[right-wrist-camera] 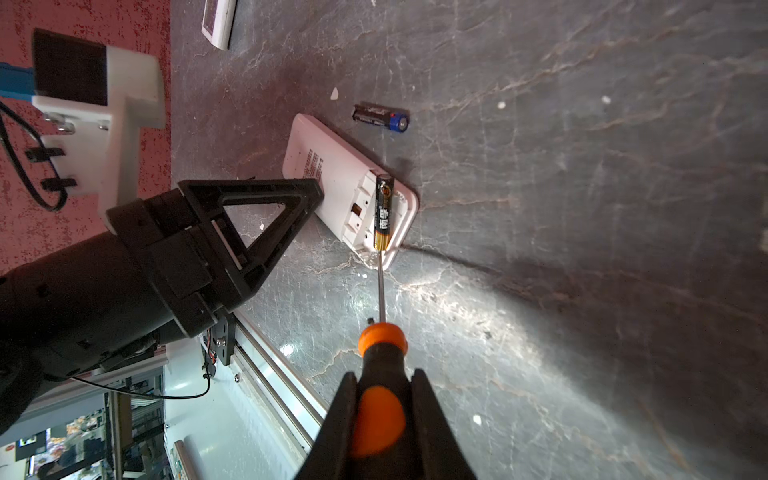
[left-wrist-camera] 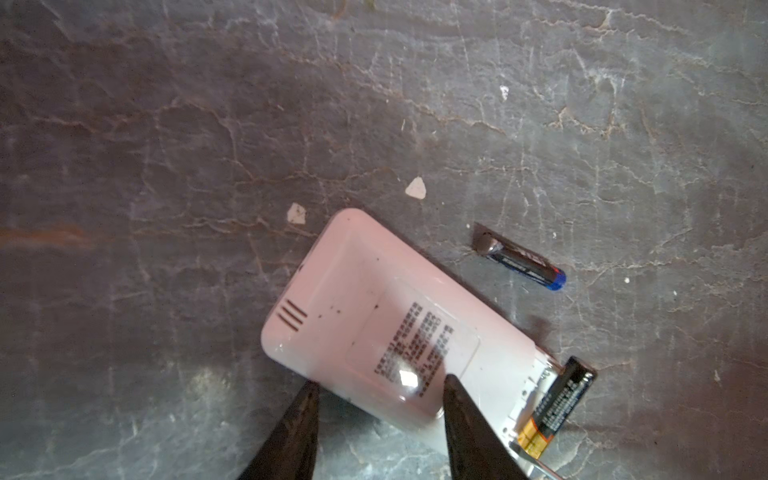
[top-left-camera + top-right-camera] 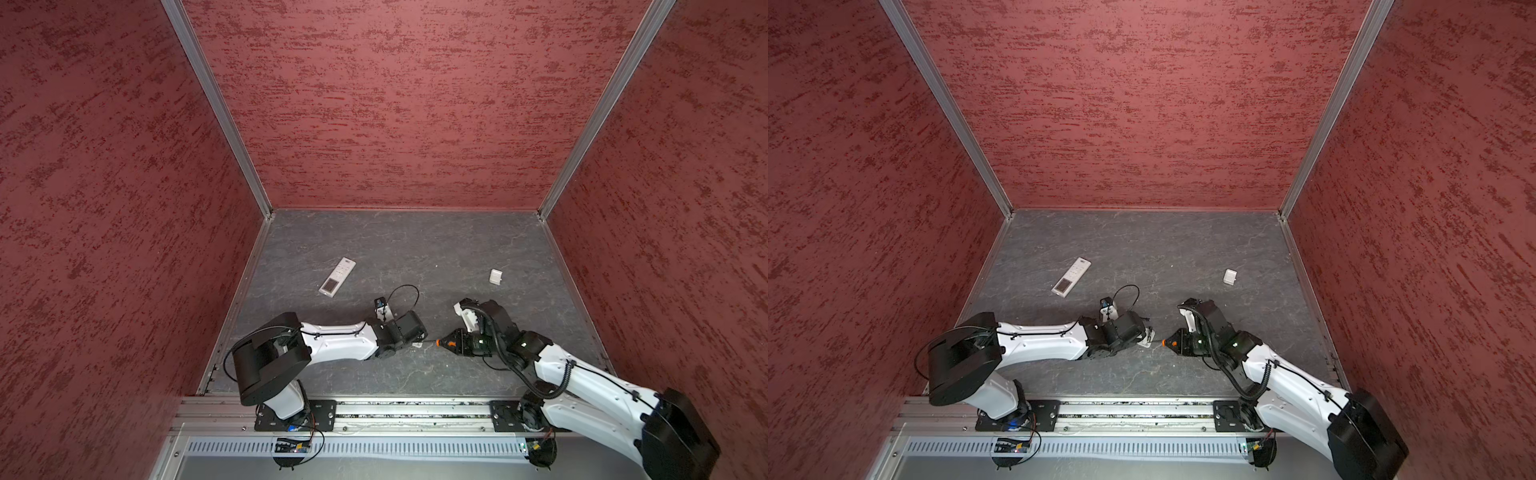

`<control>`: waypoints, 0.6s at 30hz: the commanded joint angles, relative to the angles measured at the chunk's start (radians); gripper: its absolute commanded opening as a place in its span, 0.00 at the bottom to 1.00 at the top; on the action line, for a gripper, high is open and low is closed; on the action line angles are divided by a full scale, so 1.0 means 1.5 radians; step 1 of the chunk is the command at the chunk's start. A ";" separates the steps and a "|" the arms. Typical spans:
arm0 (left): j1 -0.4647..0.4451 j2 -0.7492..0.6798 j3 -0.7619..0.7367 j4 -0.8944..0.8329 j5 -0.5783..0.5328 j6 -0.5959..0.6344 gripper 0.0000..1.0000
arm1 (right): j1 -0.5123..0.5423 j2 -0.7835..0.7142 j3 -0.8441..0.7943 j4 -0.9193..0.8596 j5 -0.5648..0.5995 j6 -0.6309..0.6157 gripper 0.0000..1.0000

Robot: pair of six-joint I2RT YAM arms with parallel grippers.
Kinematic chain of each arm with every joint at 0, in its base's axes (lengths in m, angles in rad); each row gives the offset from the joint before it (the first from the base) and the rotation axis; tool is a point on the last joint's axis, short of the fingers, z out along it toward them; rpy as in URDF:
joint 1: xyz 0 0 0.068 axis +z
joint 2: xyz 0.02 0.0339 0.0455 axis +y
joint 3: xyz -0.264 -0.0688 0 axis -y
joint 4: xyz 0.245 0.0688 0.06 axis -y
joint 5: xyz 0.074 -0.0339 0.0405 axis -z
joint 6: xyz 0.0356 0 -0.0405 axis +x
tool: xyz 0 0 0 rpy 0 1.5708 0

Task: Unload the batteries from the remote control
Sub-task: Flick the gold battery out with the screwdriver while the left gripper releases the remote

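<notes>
Battery, black-and-gold cylinder (image 1: 383, 208), sits in open bay of white plastic remote (image 2: 353, 299), near bench (image 3: 1142, 257) front edge. Right end effector (image 1: 384, 374) clamps orange-and-black screwdriver (image 1: 381, 337), tip at gold end: lever gently. Left end effector (image 2: 381, 381) half-spread, tips on remote: press firm.

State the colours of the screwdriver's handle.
Screwdriver handle: orange and black, clearest in the right wrist view.

right gripper (image 3: 446, 342) grips screwdriver (image 3: 438, 343)
</notes>
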 commanded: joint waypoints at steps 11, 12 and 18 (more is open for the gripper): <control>-0.022 0.052 -0.033 -0.063 0.097 0.013 0.47 | -0.024 -0.010 0.038 0.046 0.092 0.005 0.00; -0.022 0.052 -0.033 -0.062 0.097 0.013 0.47 | -0.025 -0.010 0.040 0.046 0.093 0.005 0.00; -0.022 0.053 -0.036 -0.061 0.097 0.011 0.47 | -0.029 -0.005 0.045 0.049 0.092 0.003 0.00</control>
